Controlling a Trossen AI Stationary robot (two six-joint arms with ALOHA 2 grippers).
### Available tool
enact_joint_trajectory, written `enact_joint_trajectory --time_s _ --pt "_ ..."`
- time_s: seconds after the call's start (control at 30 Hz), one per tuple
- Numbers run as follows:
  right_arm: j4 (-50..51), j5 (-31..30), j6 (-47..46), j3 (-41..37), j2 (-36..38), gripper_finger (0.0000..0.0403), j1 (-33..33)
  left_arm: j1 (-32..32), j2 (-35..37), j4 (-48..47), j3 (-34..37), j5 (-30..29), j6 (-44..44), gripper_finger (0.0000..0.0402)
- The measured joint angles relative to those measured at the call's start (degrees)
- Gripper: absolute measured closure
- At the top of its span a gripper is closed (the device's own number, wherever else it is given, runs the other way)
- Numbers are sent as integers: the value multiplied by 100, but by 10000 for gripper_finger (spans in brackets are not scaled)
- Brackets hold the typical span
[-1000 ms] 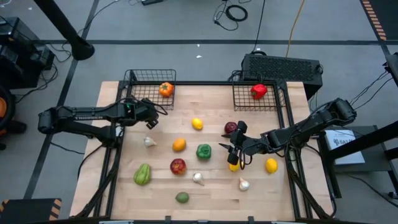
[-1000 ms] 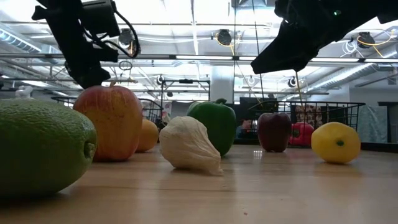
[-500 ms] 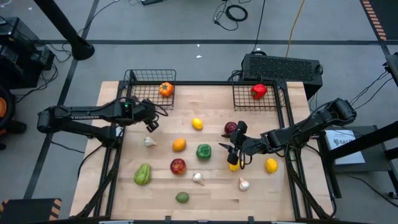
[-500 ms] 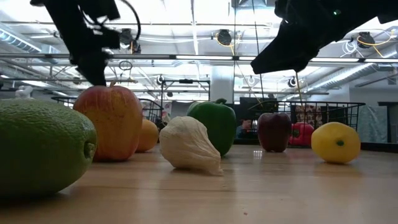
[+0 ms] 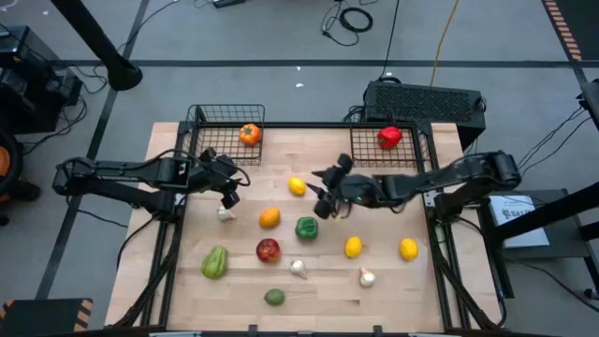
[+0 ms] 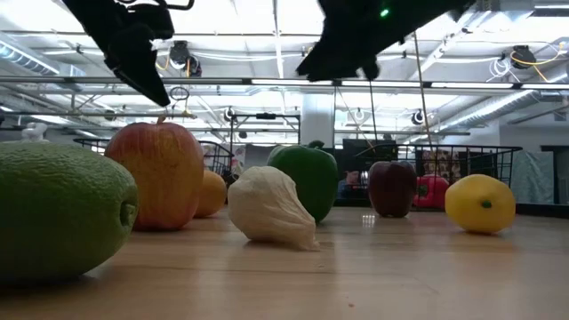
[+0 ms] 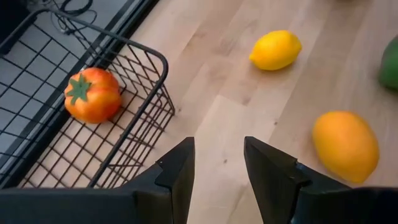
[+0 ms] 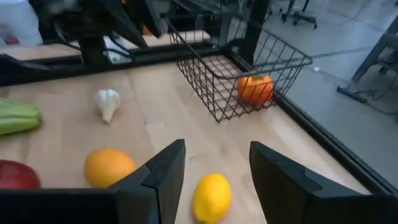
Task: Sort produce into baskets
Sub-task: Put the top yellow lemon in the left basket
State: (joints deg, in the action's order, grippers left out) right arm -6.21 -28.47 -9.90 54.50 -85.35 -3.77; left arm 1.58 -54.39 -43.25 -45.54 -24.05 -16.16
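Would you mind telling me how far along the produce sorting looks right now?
Barely started. Done: one tomato sits in the left basket, one red pepper in the right basket. In hand: nothing; the left gripper and right gripper hover open and empty. Left: everything else, like the green pepper and garlic, lies on the table.

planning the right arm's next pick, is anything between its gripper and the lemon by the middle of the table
Nothing visible does. The right gripper hangs open and empty just beside the lemon, with only bare table between them. The orange and green pepper lie off to the side.
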Motion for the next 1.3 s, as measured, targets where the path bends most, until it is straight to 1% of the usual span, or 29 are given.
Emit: enact_joint_trajectory --time_s 0.07,0.13,0.3,0.4,0.47,0.57,0.67,0.83,1.0,1.2,1.3 --pt "40 252 48 156 -251 232 154 -25 0 81 0 4 -5 254" --pt "122 368 56 290 -507 232 303 -62 0 278 0 31 -63 254" --pt "405 970 -386 742 -1166 229 757 -65 0 664 0 313 -88 254" --pt "571 1383 -477 968 -1562 218 933 -72 0 669 0 323 0 254" --pt "688 1540 -488 1093 -1798 207 1021 -72 0 671 0 323 2 254" --pt "1001 1677 -578 1277 -2097 187 1136 -91 0 674 0 323 4 254" --pt "1088 1659 -587 1398 -2365 168 1182 -102 0 676 0 323 7 254" --pt "1108 1743 -541 1639 -2748 154 1230 -102 0 678 0 323 11 254" --pt "1159 1836 -561 1720 -2914 164 1258 -102 0 678 0 323 11 254" --pt "1404 1843 -599 1724 -2908 205 1356 -102 0 678 0 326 11 254" --pt "1404 1999 -595 1731 -2924 222 1407 -102 0 678 0 326 11 254"
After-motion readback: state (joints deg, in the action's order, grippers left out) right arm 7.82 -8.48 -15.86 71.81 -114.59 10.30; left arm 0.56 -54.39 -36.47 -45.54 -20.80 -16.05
